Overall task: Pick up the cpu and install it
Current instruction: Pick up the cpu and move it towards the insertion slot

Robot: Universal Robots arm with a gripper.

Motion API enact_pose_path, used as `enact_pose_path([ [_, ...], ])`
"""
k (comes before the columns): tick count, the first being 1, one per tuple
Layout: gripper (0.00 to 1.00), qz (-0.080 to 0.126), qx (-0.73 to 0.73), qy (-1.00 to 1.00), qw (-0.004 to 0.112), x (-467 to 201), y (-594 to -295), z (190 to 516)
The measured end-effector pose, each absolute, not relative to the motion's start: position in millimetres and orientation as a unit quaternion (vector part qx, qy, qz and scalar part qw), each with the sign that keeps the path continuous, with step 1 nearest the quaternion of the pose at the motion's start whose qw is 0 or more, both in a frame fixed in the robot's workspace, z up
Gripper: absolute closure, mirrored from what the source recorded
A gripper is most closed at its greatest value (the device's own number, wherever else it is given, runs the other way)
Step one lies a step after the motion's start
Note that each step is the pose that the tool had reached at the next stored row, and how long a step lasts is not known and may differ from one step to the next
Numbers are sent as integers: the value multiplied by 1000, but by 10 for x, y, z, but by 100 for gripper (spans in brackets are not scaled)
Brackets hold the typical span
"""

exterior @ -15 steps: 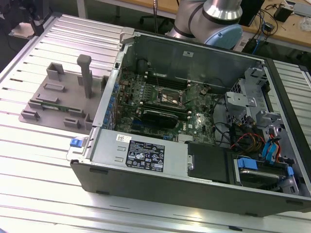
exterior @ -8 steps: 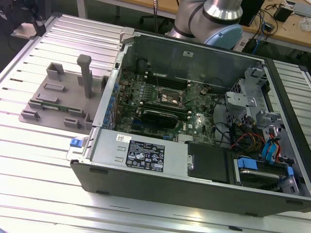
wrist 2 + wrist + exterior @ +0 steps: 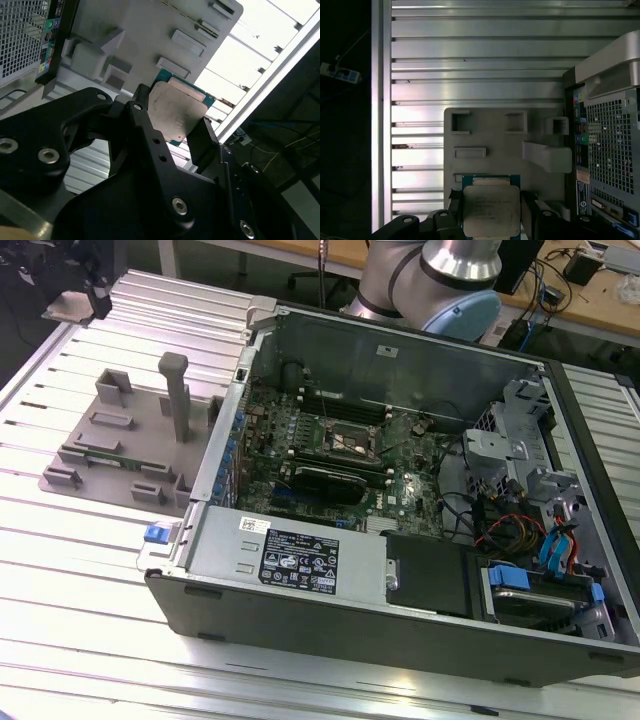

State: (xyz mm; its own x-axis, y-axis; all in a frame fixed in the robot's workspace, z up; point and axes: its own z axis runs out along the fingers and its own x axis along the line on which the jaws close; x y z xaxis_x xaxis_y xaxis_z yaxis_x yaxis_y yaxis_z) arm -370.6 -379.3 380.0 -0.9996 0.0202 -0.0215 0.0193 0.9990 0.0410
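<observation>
The cpu [image 3: 176, 109] should be light and stiff, but I'd bet it's fragile underneath and slick on that metal lid, so the edges are the only sane place to grab it. That's where my gripper [image 3: 172, 114] has it, fingers [image 3: 200, 140] pinched on two opposite sides. I'm hanging face-down over the grey parts tray [image 3: 120, 445], lid up, well apart from the open computer case [image 3: 420, 370].
</observation>
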Motion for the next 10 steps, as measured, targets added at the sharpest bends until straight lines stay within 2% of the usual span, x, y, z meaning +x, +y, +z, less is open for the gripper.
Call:
enact_pose_path([
  [10,45,20,10,1000,11,-3378,-3799,3800],
])
